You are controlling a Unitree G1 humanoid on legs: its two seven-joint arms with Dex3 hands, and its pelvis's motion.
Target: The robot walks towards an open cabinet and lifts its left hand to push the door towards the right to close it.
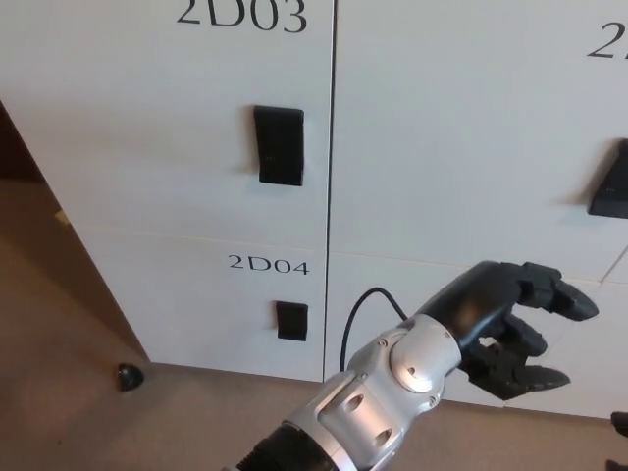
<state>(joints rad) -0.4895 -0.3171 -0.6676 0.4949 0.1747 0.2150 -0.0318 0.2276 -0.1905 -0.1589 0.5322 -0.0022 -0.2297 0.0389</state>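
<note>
The cabinet door [471, 137] at upper right sits flush with the white cabinet front, its seam running straight down beside the neighbouring door marked 2D03 [167, 118]; a black handle [610, 182] shows at its right edge, cut by the frame. The left arm [378, 402], silver-jointed with a thin black cable [358, 314] looping off its wrist, rises from the bottom centre and reaches up and to the right. The left robot hand [510, 329] hangs low in front of the lower right panel, beneath the closed door. Its thumb and two thick fingers [564, 294] are spread apart and point right, holding nothing; whether the fingertips touch the panel cannot be told. To the left, the 2D03 door carries a black handle [280, 145], and below it the smaller door labelled 2D04 [196, 304] has its own small black handle [291, 321]. A small dark object [130, 376] lies on the brown floor [59, 392] near the cabinet's foot.
</note>
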